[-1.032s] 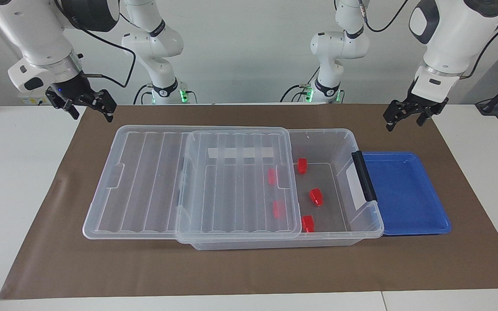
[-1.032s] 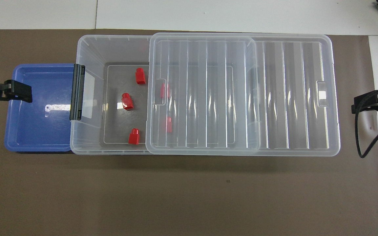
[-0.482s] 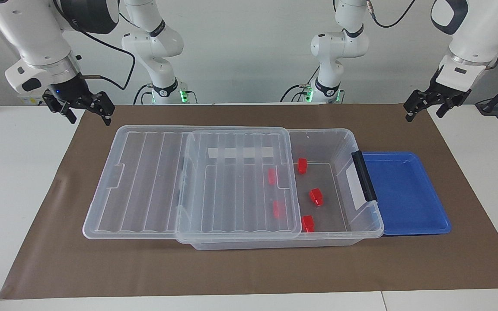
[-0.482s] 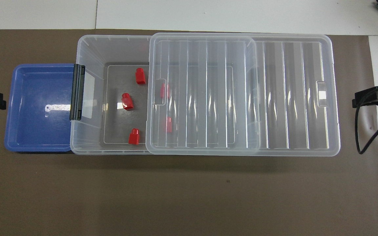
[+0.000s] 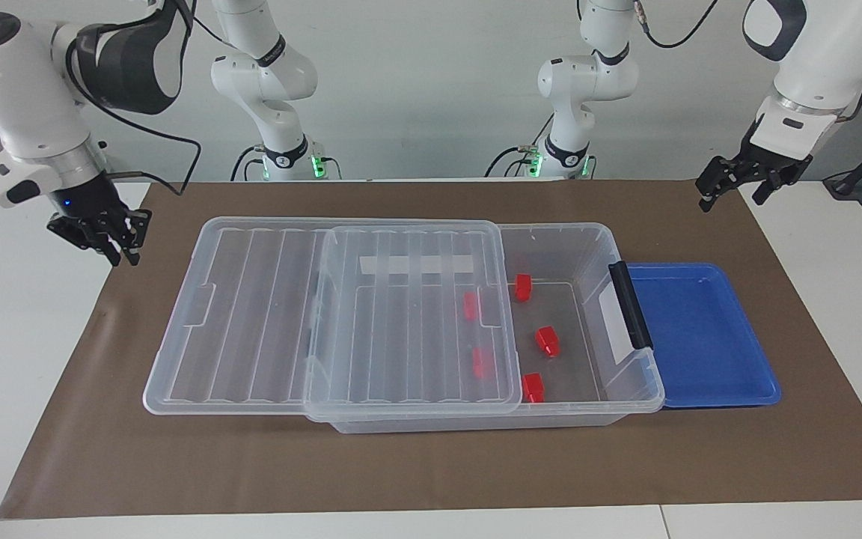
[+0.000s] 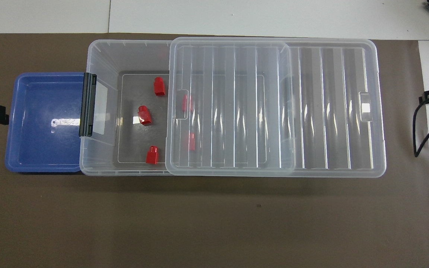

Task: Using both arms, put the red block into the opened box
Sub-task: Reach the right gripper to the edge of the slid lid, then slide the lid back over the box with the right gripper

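Right hand (image 5: 118,238) moved outward, five red blocks (image 5: 547,340) in box (image 5: 629,389)

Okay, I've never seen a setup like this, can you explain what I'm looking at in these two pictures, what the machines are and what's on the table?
These are two white robot arms working at one table. One picture faces them from across the table; the other looks steeply down from above their end. On the brown mat stands the box, its clear lid slid partway toward the right arm's end. Five red blocks lie inside, two under the lid. A blue tray sits against the box at the left arm's end. The left gripper is open and holds nothing, and the right gripper is closing, also empty; both hang off the box's ends.
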Available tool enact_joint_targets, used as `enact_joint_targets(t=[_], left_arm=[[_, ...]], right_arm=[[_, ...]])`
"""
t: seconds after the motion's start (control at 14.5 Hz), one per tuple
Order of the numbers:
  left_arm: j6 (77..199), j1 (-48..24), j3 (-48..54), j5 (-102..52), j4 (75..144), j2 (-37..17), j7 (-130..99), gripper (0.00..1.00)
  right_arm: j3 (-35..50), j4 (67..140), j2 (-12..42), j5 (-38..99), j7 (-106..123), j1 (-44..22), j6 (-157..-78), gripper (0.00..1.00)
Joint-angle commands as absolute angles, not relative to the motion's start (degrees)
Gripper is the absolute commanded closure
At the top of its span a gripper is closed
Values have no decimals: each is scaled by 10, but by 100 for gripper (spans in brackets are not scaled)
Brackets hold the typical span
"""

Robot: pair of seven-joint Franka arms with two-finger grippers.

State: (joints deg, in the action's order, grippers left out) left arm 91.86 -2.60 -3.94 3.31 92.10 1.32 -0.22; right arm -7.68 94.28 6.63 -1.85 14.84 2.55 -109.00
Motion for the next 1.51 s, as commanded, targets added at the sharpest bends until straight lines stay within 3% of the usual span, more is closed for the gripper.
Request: enact_joint_targets(t=[0.0, 0.34, 1.44], left_arm=[[916, -30, -40, 40, 934, 25, 0, 0], [918, -30, -40, 40, 932, 25, 0, 0], [922, -30, -32, 39, 930, 24, -4, 0]], right_arm=[[-73, 933, 114, 30, 184, 34, -1144, 100], [-70, 932, 167, 90, 199, 40, -1197, 100], [-58, 941, 180, 150, 99, -91, -1220, 100]])
